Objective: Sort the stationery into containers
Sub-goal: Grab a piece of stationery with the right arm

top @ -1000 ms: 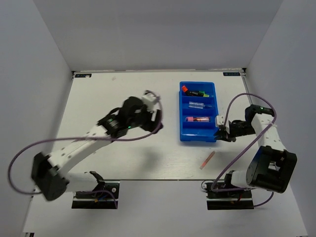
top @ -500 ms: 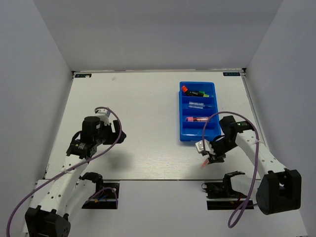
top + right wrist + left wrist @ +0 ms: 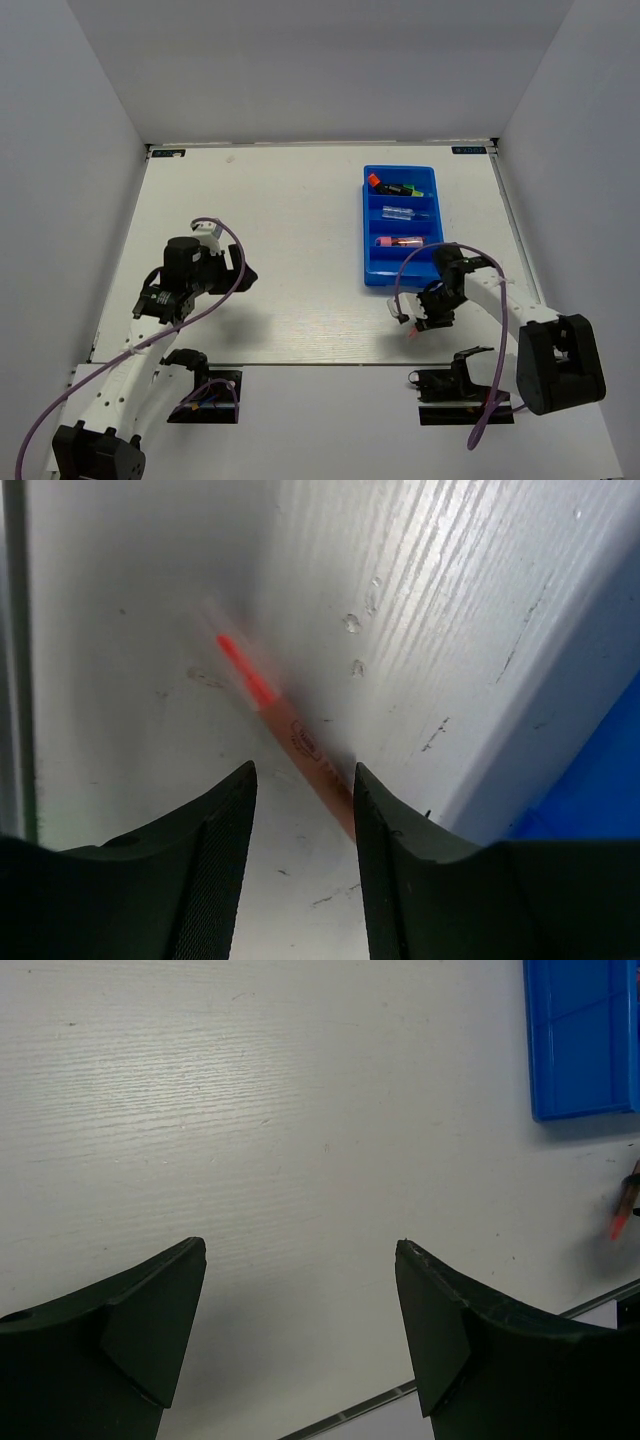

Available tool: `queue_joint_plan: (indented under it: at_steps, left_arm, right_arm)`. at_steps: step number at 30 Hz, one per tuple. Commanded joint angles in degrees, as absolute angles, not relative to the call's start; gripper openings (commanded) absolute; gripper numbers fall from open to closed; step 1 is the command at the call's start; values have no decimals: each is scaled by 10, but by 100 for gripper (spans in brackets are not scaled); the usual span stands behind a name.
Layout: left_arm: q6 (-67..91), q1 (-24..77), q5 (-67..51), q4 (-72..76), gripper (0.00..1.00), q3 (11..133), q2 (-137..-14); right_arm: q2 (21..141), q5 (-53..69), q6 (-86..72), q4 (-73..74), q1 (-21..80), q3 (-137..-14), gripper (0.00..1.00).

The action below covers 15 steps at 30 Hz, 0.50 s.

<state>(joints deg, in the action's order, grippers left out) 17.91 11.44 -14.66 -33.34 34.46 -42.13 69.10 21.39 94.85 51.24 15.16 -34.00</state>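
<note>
Straddling a pink pen (image 3: 285,715) just outside the blue tray (image 3: 368,230).
Left gripper (image 3: 300,1310) hangs over the white table (image 3: 290,220), jaws spread wide, empty. Right gripper (image 3: 302,800) sits low at the tray's near edge, jaws slightly apart, the pen lying on the table between them.

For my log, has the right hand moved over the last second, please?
Yes: the right hand moved nearward from the blue tray's near corner, down to the pink pen.
</note>
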Motion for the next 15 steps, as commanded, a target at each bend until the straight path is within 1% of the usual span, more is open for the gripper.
queue_joint_plan:
  at_steps: [1, 5, 7, 8, 9, 11, 12, 13, 15]
  left_arm:
    - [178, 111, -158, -337, 87, 344, -414]
    - [179, 111, -160, -338, 87, 343, -414]
    - [177, 110, -161, -338, 87, 343, -415]
    - [177, 111, -159, -340, 87, 343, -414]
    - [177, 111, -159, -339, 87, 342, -412]
    - [176, 111, -158, -340, 87, 343, -410]
    - [177, 111, -159, -338, 87, 343, -410]
    - [176, 109, -157, -340, 87, 342, -406]
    - [176, 109, -156, -340, 87, 341, -405]
  right_arm:
    - [700, 182, 940, 442, 158, -328, 47]
    - [711, 171, 961, 427, 160, -304, 47]
    - [719, 167, 970, 429, 163, -297, 39]
    - [721, 164, 989, 432, 163, -296, 32]
    - [723, 163, 993, 440, 164, -294, 18]
    - [726, 162, 1015, 459, 165, -292, 7]
    - [725, 159, 1019, 468, 166, -287, 2]
    - [724, 158, 1026, 475, 167, -285, 0]
    - [720, 161, 1018, 477, 168, -277, 0]
